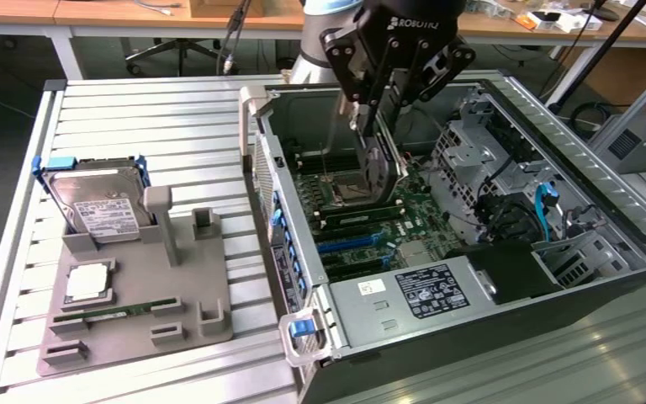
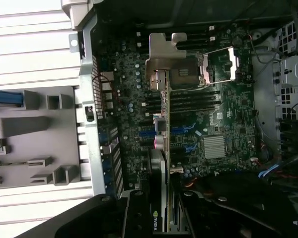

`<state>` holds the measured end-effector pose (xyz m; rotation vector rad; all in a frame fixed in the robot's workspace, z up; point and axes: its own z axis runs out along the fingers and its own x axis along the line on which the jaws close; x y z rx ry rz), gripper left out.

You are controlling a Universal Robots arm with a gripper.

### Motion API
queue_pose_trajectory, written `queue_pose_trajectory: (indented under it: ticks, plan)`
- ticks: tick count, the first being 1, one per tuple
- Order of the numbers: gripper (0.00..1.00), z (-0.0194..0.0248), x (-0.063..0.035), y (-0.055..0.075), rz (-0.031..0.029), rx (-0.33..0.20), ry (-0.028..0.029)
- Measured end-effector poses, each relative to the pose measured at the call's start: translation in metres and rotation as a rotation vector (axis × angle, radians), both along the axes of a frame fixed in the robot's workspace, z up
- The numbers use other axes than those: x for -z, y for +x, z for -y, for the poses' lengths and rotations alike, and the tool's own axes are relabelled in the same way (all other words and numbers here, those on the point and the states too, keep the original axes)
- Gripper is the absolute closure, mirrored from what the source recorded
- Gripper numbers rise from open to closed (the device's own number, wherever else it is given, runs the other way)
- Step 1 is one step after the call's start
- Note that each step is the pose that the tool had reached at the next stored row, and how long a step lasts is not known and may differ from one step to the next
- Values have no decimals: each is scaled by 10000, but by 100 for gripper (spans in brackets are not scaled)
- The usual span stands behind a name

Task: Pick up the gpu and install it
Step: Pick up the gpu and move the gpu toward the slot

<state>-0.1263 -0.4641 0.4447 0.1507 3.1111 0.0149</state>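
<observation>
Pincer: the pincer [image 1: 366, 126] [image 2: 161, 218] is clenched on the gpu [image 1: 377, 164] [image 2: 163, 124], one finger on each flat face of the card.
Gpu: hangs edge-on from the pincer, inside the open case [image 1: 258, 135] and over the board [image 1: 413, 219] [image 2: 223, 114], above the socket and long slots.
Bracket: the silver bracket [image 2: 164, 47] is at the card's far end from the pincer in the wrist view.
Contact: the card's lower edge is clear above the board.
Case: lies on its side on the slatted counter [image 1: 144, 109], open side up.
Holder: a grey holder [image 1: 205, 278] sits on the counter, on the exterior view's left of the case.
Holder contents: a drive [image 1: 98, 206] with a blue frame and a green stick [image 1: 127, 310].
</observation>
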Motion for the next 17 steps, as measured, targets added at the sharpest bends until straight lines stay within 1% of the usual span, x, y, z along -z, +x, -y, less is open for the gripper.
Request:
queue_pose_trajectory:
  ticks: [6, 13, 17]
  plan:
    - [73, 0, 7, 87, 0, 0, -7]
    - [73, 0, 28, 214, 0, 1, -52]
    - [73, 0, 37, 264, 0, 0, -75]
